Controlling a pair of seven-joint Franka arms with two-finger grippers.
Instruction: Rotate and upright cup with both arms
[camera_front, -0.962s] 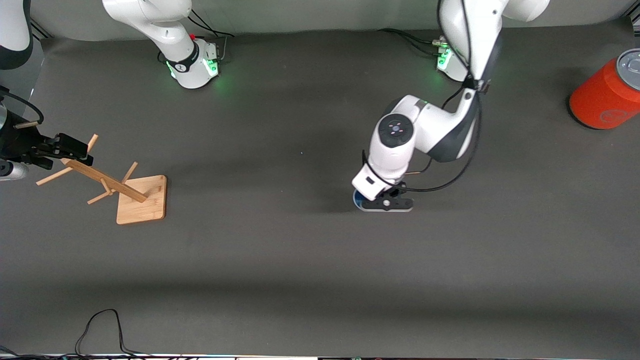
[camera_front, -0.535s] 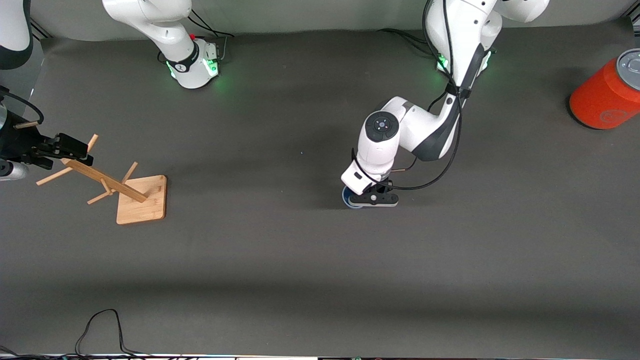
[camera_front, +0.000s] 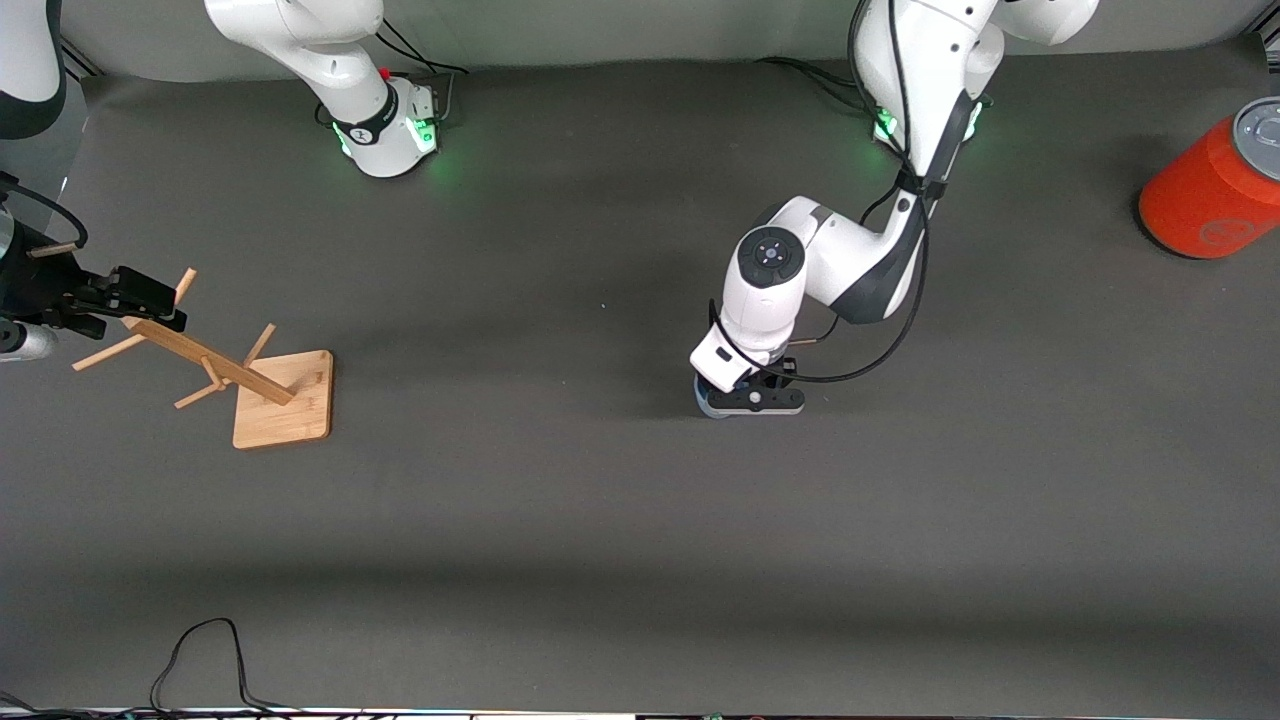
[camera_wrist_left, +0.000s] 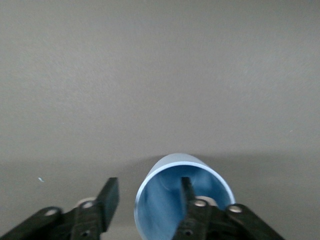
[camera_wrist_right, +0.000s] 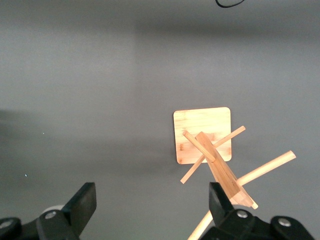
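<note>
The pale-blue cup (camera_front: 703, 401) stands on the table mat under my left gripper (camera_front: 752, 400), near the middle of the table, and that hand hides most of it in the front view. In the left wrist view the cup (camera_wrist_left: 160, 202) shows its open mouth to the camera. My left gripper (camera_wrist_left: 149, 182) is open astride the cup's wall, one finger inside and the other outside with a gap to the wall. My right gripper (camera_front: 160, 303) waits open over the wooden rack's top, with nothing between the jaws of the right gripper (camera_wrist_right: 152, 189).
A wooden peg rack (camera_front: 283, 398) stands at the right arm's end of the table, its square base (camera_wrist_right: 202, 135) seen from above. A large orange cylinder (camera_front: 1210, 190) with a grey top is at the left arm's end. A black cable (camera_front: 200, 650) loops near the front edge.
My left gripper carried the cup slightly toward the right arm's end, then its fingers parted off the cup wall. The right arm has not moved.
</note>
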